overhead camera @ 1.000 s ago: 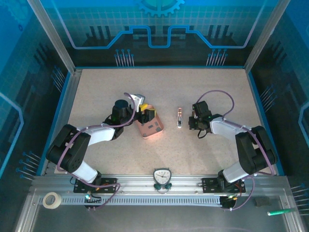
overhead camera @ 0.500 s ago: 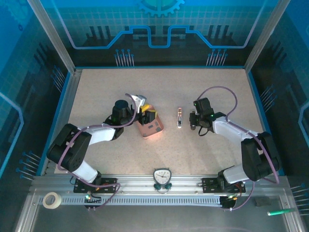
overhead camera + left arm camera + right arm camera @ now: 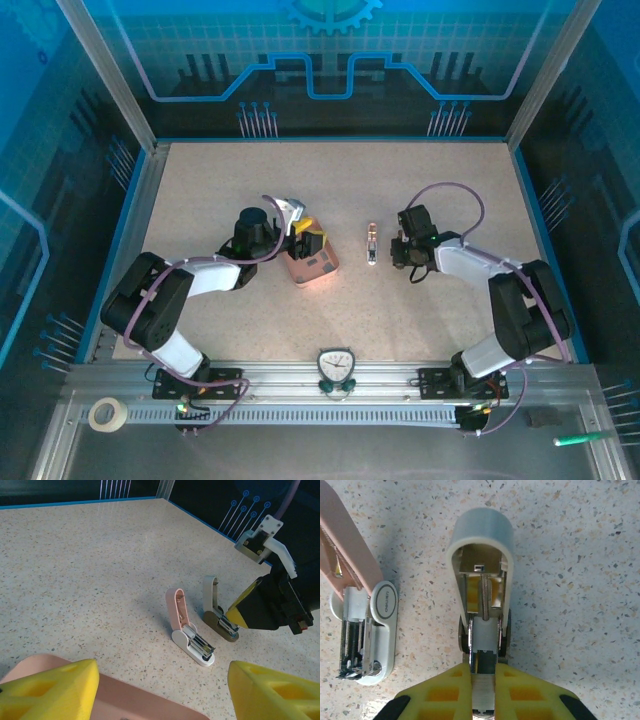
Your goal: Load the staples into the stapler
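Note:
The small white stapler point(image 3: 377, 625) lies open on the table with its pale pink lid point(image 3: 176, 607) raised, and it is also seen from above as the stapler point(image 3: 371, 243). Right beside it stands a second mini stapler point(image 3: 481, 545) with a grey lid, also open. My right gripper point(image 3: 483, 672) is shut on a ribbed grey strip of staples point(image 3: 483, 692), which sits in this second stapler's channel. My left gripper point(image 3: 163, 680) hangs open above the salmon-pink tray point(image 3: 125, 700), a short way left of both staplers. The tray's inside is partly in view.
The right gripper's yellow finger point(image 3: 245, 612) and black wrist block the space right of the staplers. The tray point(image 3: 315, 265) lies left of centre. A raised blue rim point(image 3: 330, 140) borders the speckled table.
The right arm's elbow swung outward and came back, while its gripper stayed by the staplers. The left gripper shifted only slightly over the tray.

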